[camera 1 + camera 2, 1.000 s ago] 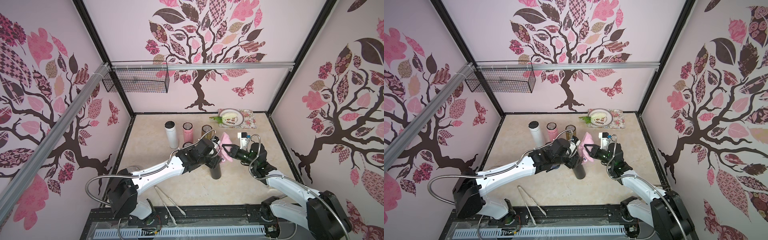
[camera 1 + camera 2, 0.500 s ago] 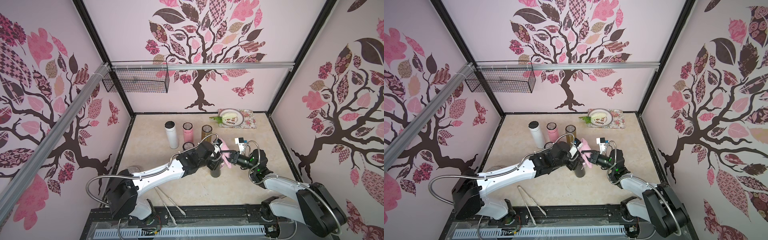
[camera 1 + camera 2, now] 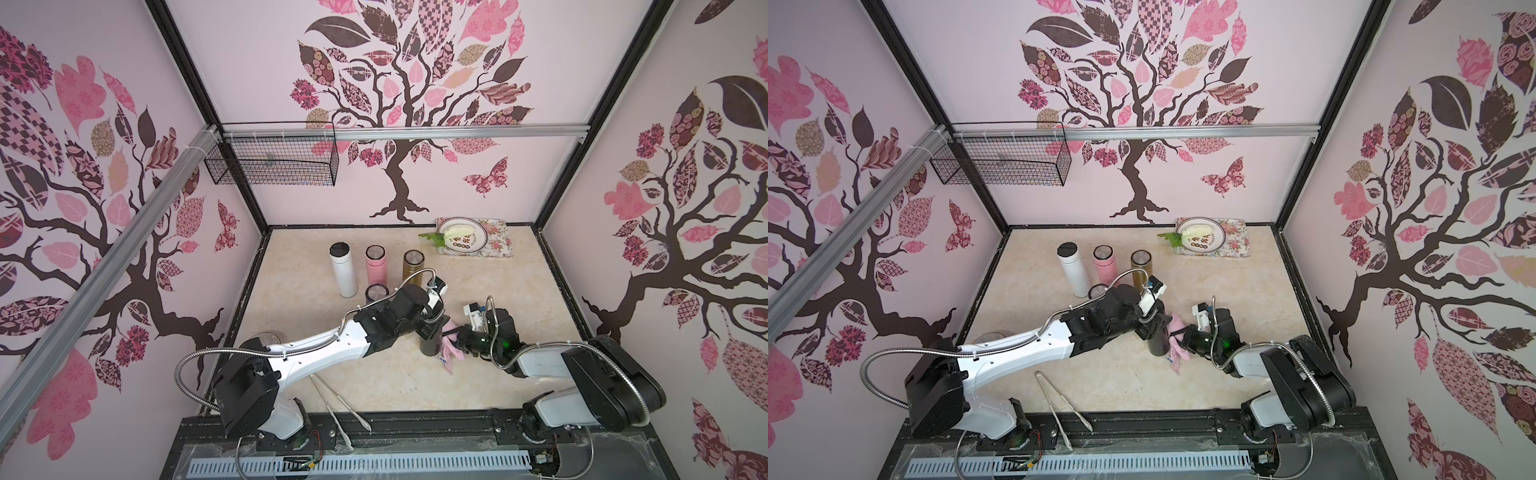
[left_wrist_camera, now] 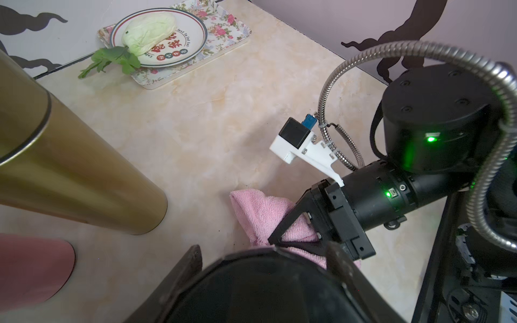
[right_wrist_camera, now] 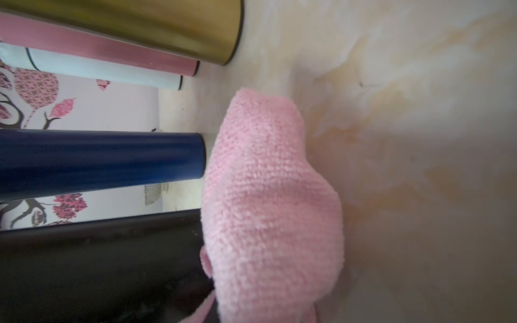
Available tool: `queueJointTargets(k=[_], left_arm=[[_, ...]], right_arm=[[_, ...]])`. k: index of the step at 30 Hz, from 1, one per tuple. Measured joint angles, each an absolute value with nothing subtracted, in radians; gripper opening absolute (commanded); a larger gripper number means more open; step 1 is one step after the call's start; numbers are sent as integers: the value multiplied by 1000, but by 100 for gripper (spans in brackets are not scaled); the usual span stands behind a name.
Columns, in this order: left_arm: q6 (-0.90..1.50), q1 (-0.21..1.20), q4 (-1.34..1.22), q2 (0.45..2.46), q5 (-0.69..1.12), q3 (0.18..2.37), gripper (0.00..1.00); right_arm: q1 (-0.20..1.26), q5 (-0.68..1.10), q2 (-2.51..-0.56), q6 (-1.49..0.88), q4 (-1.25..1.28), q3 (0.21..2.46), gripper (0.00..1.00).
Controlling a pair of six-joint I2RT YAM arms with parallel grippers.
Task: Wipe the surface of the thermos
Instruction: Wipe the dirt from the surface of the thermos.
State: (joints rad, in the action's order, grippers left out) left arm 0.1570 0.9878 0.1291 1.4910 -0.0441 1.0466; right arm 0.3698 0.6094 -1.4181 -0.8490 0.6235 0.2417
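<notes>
Pink cloth [image 3: 448, 359] on the black thermos [image 3: 429, 347], with the wipe under way.

In both top views the black thermos stands near the middle of the table [image 3: 519, 299], a touch toward 6 o'clock. The left gripper [image 3: 433, 328] is clamped on its upper end, and the right gripper [image 3: 456, 335], at its 3 o'clock, pinches the cloth against the wall. In the left wrist view, dark fingers [image 4: 337, 263] flank the black top, and the cloth sits bunched in the other arm's closed jaws just beside it. In the right wrist view the cloth fills the middle of the frame and seems to touch the flask low down, though blur hides the contact. Next, I'd judge, the cloth must sweep along or around the wall while the left grip holds steady.
</notes>
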Motion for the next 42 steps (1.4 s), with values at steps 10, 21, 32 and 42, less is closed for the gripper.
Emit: queueJointTargets(k=[10, 21, 32, 42], left_arm=[[132, 1005, 64, 1481, -56, 1006, 0], [136, 1012, 32, 1477, -83, 985, 0], [294, 1022, 19, 1554, -234, 1054, 0], [624, 1015, 263, 1666, -407, 1255, 0]], right_arm=[[365, 736, -1322, -912, 739, 396, 0], [354, 811, -1419, -892, 911, 391, 0], [368, 589, -1265, -726, 553, 208, 0], [642, 393, -767, -633, 605, 108, 0]])
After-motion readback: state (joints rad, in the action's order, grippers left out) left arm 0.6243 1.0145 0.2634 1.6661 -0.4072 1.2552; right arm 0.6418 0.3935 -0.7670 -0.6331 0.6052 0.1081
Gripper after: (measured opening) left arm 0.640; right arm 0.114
